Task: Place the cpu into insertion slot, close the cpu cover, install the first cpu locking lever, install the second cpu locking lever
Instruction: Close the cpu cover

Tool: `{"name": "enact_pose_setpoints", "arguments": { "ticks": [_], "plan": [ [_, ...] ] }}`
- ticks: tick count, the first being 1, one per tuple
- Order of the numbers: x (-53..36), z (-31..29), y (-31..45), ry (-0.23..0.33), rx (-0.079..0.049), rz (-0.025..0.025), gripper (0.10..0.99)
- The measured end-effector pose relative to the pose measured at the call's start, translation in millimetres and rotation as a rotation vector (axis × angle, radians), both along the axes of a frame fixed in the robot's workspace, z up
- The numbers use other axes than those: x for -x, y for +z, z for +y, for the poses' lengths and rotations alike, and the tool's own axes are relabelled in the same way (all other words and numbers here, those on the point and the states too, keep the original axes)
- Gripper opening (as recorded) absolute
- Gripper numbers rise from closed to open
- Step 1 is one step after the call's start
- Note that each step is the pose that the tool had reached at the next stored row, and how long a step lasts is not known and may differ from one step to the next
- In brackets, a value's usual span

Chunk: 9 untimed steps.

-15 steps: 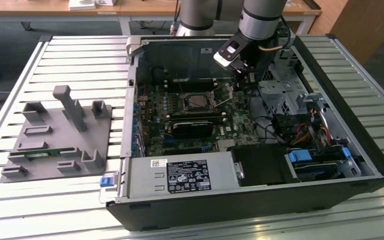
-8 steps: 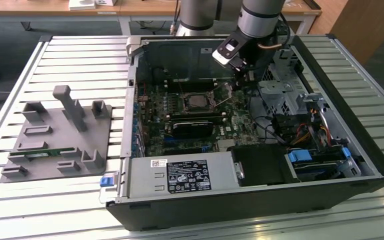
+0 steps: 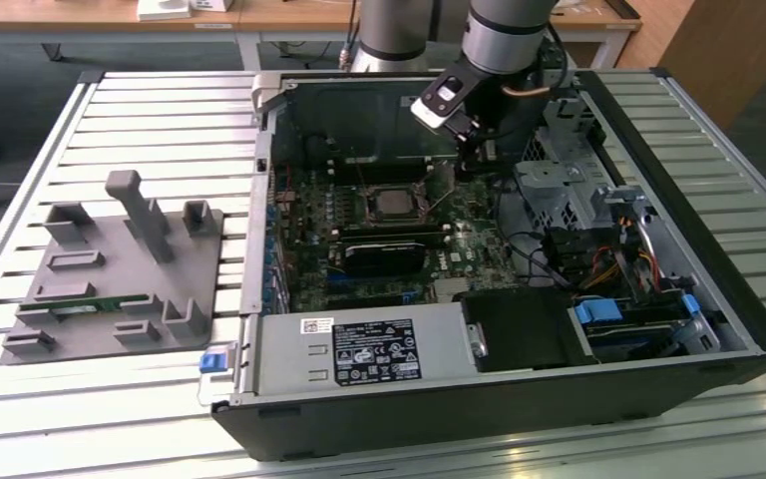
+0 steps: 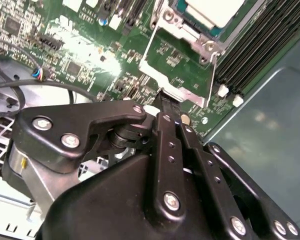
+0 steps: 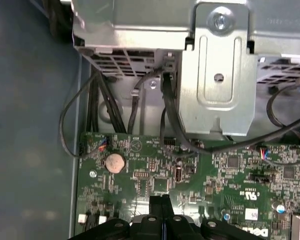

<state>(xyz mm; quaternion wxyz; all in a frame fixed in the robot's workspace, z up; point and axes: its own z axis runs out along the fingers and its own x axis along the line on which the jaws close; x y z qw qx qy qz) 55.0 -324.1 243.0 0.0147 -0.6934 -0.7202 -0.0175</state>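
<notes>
grey fixture: on the slatted table at the exterior view's left, well apart from my work.
cpu: seated in the insertion slot, silvery top up; in the exterior view it lies at about 8 o'clock from my gripper.
cpu cover: swung open, green board showing through its window, lying between the cpu and my fingertips.
jaws: pressed together, no gap, tips at the cover's free edge; I cannot tell whether they nip it.
</notes>
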Motion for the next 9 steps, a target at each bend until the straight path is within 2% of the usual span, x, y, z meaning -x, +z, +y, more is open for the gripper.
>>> {"name": "enact_pose_setpoints", "arguments": {
  "ticks": [9],
  "plan": [
    [12.8,0.0,0.0,0.0,0.0,0.0,0.106]
  ]
}}
